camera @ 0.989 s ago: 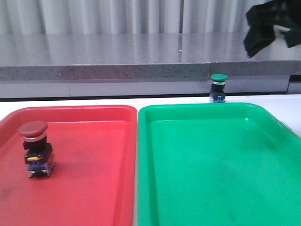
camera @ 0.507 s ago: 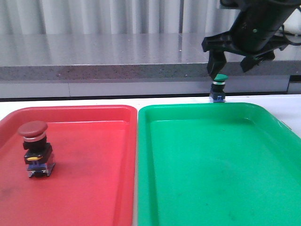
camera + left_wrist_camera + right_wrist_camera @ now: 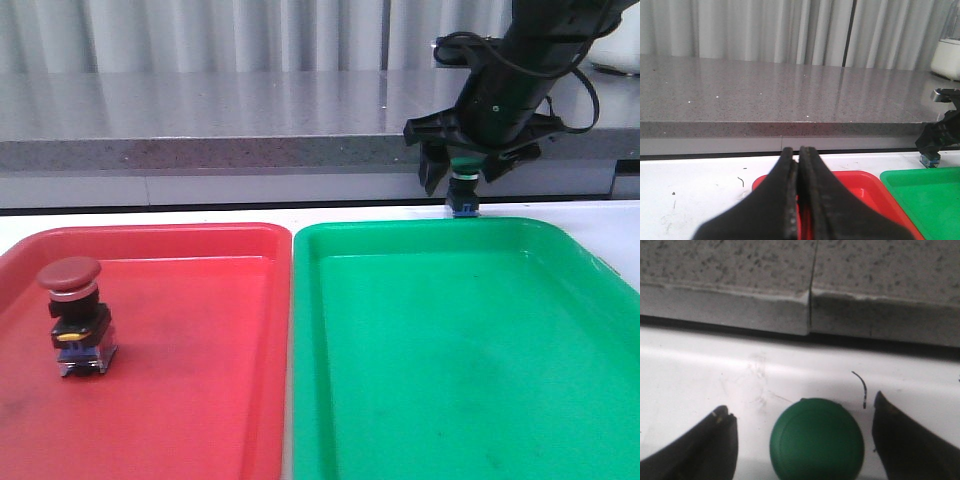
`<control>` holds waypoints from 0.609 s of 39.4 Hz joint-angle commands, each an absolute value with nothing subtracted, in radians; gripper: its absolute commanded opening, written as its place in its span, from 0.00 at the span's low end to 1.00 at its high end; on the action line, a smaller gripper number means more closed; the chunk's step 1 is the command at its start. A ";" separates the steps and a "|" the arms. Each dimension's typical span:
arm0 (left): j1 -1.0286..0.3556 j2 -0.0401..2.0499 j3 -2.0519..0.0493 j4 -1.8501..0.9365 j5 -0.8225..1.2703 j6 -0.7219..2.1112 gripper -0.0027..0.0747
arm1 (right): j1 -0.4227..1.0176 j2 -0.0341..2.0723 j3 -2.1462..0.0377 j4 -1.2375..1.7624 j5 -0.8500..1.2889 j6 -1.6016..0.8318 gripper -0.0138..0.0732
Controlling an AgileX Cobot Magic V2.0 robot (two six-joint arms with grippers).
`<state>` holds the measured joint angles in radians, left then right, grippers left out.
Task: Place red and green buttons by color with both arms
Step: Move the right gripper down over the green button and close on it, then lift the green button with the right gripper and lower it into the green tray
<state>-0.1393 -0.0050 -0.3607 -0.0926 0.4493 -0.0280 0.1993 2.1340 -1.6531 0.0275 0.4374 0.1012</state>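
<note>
The red button (image 3: 75, 315) stands upright in the red tray (image 3: 200, 300), at its left side. The green button (image 3: 463, 190) stands on the white table just behind the green tray (image 3: 450, 330). My right gripper (image 3: 468, 172) is lowered over it, open, one finger on each side of the cap, not touching. In the right wrist view the green cap (image 3: 816, 440) sits between the spread fingers (image 3: 715, 445) of the right gripper (image 3: 800, 402). My left gripper (image 3: 798, 150) is shut and empty, above the near left edge of the red tray (image 3: 860, 182). It is out of the front view.
A grey stone ledge (image 3: 250, 110) with a raised step runs along the back of the table, close behind the green button. The two trays lie side by side, filling the front of the table. A white container (image 3: 947, 57) stands on the ledge at far right.
My right gripper has come down from the upper right and now straddles the green button, still open. The red button and both trays have not moved.
</note>
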 commanded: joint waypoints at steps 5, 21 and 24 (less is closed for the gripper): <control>-0.138 -0.002 -0.385 -0.103 0.371 -0.031 0.01 | 0.191 2.074 -1.692 0.017 0.396 0.104 0.53; -0.138 -0.002 -0.385 -0.103 0.371 -0.031 0.01 | 0.191 2.018 -1.692 0.017 0.401 0.104 0.38; -0.138 -0.002 -0.385 -0.103 0.371 -0.031 0.01 | 0.192 1.980 -1.687 0.017 0.405 0.104 0.38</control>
<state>-0.1393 -0.0050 -0.3607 -0.0926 0.4493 -0.0280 0.1979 2.0996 -1.6575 0.0275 0.4579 0.1015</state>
